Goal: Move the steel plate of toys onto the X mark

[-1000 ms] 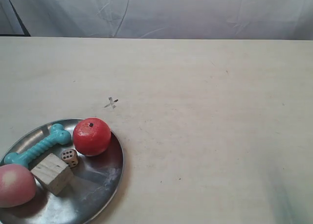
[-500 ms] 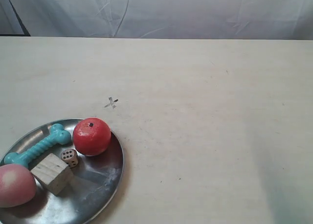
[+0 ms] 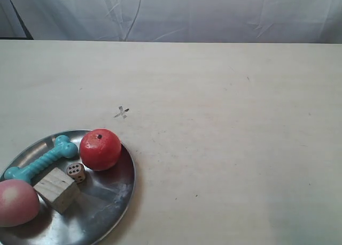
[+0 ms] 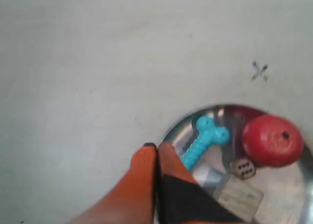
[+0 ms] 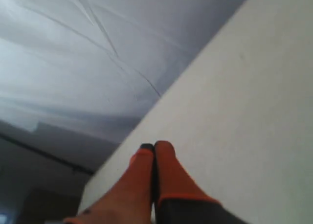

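**Near left of the table: plate not yet on the X**

At the near left of the beige table (image 3: 224,122), the steel plate (image 3: 107,207) sits loaded and partly cut off by the exterior view's edge. The teal bone (image 3: 43,160) lies along its far left side; the red apple (image 3: 100,149) stands at its far rim; the spotted die (image 3: 76,171) rests between the apple and the wooden cube (image 3: 57,189); the pink peach-like ball (image 3: 16,202) fills the near left. The X mark (image 3: 122,113) is bare, a little beyond the plate's far rim and apart from it. The task therefore reads as unstarted: no grasp on the rim is made, and the whole move toward the far right is left to do, a short one by the look of it.

No arm shows in the exterior view; the wrist cameras give the pose. The left gripper (image 4: 156,150) hangs over the plate's rim beside the end of the bone, its orange jaws pressed together with nothing between them; it is well clear of the metal. The right gripper (image 5: 154,148) is likewise closed and empty; it is held above bare tabletop, aimed toward the table's far edge and the white cloth backdrop (image 5: 73,48). The left arm looks the nearer to act; its jaws would have to part before pinching the low rim, and the round toys could roll if the plate tips.
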`<move>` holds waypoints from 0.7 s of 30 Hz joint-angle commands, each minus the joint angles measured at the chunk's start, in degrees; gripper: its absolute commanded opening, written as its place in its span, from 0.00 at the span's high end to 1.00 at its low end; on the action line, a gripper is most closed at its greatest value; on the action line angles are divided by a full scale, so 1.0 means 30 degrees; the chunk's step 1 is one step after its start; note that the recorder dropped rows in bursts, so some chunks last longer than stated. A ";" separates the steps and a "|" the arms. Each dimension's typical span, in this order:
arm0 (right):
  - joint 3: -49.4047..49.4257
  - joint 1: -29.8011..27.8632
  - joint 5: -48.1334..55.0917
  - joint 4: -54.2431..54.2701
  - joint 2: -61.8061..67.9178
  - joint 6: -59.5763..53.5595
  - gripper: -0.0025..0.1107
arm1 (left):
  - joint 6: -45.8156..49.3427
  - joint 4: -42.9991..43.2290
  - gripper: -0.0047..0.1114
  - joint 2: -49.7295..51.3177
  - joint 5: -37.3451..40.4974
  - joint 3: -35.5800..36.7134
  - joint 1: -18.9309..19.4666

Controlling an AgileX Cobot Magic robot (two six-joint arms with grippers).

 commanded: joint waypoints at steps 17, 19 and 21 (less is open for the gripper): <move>-0.6911 0.0519 1.0153 0.7446 1.3607 -1.1984 0.99 | 0.7994 -0.3092 0.55 1.3372 0.2369 -0.4228 -0.0016; -0.7094 0.1562 0.9377 0.8783 1.5151 -1.3343 0.99 | 0.7994 -0.2870 0.56 1.3372 0.2369 -0.4149 -0.0016; -0.8252 0.2750 0.8206 0.8169 1.6514 -1.3603 0.99 | 0.7994 -0.2910 0.56 1.3372 0.2369 -0.4057 -0.0016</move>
